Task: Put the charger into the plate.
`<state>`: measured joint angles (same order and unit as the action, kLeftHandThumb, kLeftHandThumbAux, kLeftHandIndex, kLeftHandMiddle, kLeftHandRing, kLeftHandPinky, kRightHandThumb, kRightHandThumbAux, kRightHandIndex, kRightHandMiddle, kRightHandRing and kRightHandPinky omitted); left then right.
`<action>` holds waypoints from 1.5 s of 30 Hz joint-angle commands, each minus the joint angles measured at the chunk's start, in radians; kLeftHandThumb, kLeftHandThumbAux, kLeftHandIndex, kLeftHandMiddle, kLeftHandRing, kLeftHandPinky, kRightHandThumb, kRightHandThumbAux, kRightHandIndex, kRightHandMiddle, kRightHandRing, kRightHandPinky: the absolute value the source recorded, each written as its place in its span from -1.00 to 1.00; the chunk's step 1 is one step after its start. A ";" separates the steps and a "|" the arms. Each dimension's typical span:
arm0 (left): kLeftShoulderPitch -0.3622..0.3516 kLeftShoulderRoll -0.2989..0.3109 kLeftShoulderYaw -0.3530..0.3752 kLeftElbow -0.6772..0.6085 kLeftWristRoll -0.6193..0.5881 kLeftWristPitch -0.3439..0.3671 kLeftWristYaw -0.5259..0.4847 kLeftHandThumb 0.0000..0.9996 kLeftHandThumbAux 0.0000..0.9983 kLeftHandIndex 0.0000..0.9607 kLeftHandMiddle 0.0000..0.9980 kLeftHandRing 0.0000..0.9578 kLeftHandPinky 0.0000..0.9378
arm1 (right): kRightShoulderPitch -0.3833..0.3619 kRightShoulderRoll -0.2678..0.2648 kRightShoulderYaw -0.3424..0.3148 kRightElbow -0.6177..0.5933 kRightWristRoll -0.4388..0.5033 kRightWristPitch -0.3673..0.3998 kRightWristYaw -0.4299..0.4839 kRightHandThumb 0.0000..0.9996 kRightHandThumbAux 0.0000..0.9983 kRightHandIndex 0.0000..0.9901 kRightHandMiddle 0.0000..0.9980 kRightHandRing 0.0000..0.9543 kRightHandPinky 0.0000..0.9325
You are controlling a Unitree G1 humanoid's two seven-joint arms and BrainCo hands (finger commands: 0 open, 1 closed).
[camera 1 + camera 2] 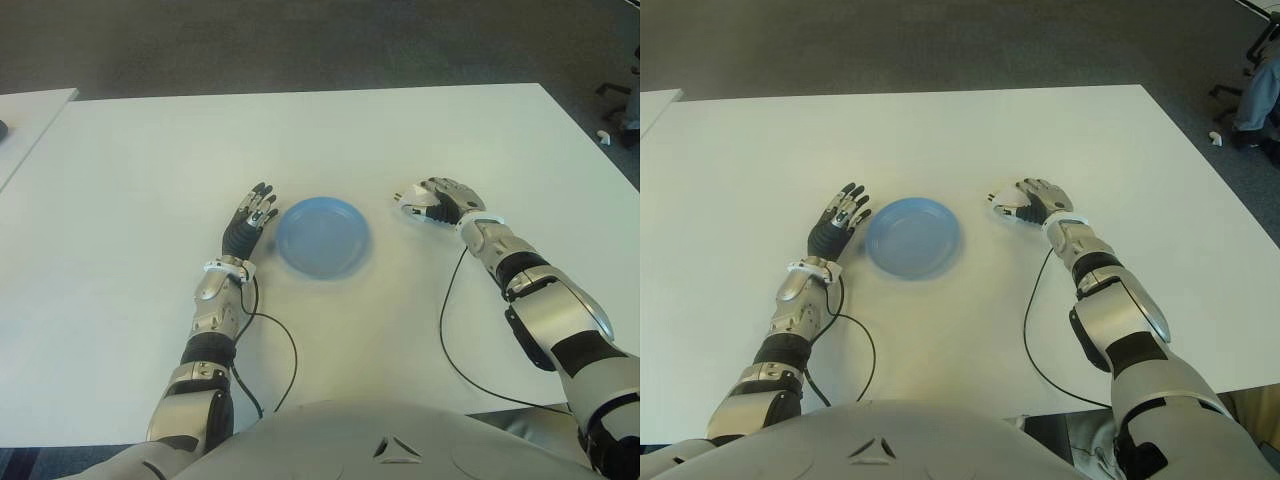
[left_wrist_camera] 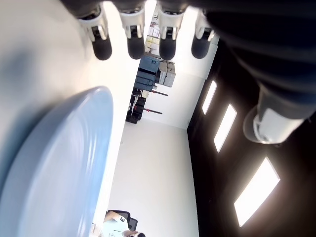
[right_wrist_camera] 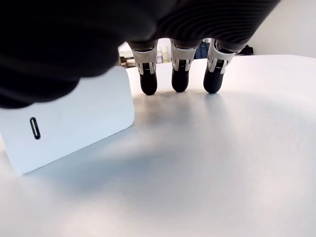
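The right hand [image 1: 437,200] is open at the white charger [image 3: 69,123], not yet holding it for carrying to the blue plate [image 1: 322,237] (left hand [image 1: 250,220] idles beside it, fingers apart).

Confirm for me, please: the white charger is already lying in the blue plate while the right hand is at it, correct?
Not quite. The charger is on the bare table, under the right hand, apart from the blue plate, which holds nothing. The left eye view shows this.
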<state>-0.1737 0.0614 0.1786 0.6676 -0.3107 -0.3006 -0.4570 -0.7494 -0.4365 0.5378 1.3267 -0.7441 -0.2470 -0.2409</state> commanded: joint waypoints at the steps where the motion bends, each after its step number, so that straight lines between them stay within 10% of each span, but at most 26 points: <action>1: 0.020 -0.009 -0.001 0.028 0.001 0.034 -0.006 -0.92 0.02 -1.00 -0.91 -0.96 -0.98 | 0.067 0.011 0.030 0.030 -0.019 0.017 0.040 -0.31 -0.72 -1.00 -1.00 -1.00 -1.00; 10: 0.015 -0.011 -0.001 0.033 0.001 0.033 -0.001 -0.92 0.03 -1.00 -0.91 -0.96 -0.99 | 0.060 -0.002 0.034 0.013 -0.014 -0.009 -0.019 -0.32 -0.62 -0.96 -0.96 -0.99 -0.87; 23: 0.001 -0.007 -0.004 0.057 0.017 0.009 0.005 -0.94 0.01 -1.00 -0.90 -0.96 -1.00 | 0.044 0.003 0.162 0.001 -0.140 0.058 -0.301 0.07 -0.34 -0.48 0.05 0.11 0.15; 30: -0.010 -0.006 -0.004 0.084 0.029 -0.018 0.010 -0.94 0.02 -1.00 -0.87 -0.94 -1.00 | 0.044 0.003 0.219 -0.024 -0.194 0.088 -0.445 0.22 -0.16 -0.24 0.31 0.29 0.26; 35: -0.016 -0.007 -0.001 0.101 0.032 -0.037 0.010 -0.93 0.04 -1.00 -0.85 -0.93 -1.00 | 0.042 0.007 0.239 -0.029 -0.211 0.136 -0.507 0.42 0.33 -0.14 0.52 0.57 0.67; 45: -0.027 -0.007 0.001 0.124 0.030 -0.056 0.005 -0.93 0.05 -1.00 -0.84 -0.92 -1.00 | 0.041 -0.009 0.257 -0.097 -0.231 0.204 -0.553 0.47 0.41 -0.11 0.66 0.73 0.84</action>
<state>-0.2181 0.0592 0.1787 0.7537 -0.2935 -0.3786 -0.4578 -0.7385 -0.4395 0.7789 1.2582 -0.9467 -0.0631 -0.7972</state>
